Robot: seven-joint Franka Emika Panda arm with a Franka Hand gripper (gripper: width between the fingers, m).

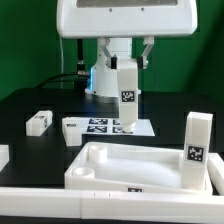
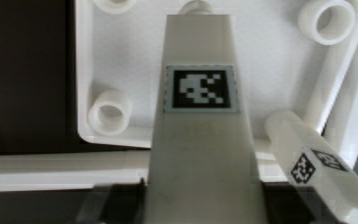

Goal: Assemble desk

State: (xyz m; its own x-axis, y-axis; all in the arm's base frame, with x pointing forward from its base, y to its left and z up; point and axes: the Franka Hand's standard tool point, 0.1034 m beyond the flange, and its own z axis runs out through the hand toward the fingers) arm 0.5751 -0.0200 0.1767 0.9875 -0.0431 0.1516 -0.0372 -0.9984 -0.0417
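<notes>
White plastic fills the exterior view's foreground: the tabletop panel lies on the black bench at six o'clock, raised rim around a bare floor, a rail just beside its near edge. A standing leg rises from its corner at four o'clock. Open bench spreads toward nine o'clock, broken by a loose leg and a second loose leg, the latter just beside the marker board. Above that board, at centre, the end effector is partly closed on the top of a held leg, which hangs upright, clear of everything beneath. A green backdrop stands behind.

From the wrist view, the held leg runs out between the end effector's dark fingers, gripped on both sides. Beyond it lies the tabletop panel, a round socket near its rim, and the standing leg shows alongside.
</notes>
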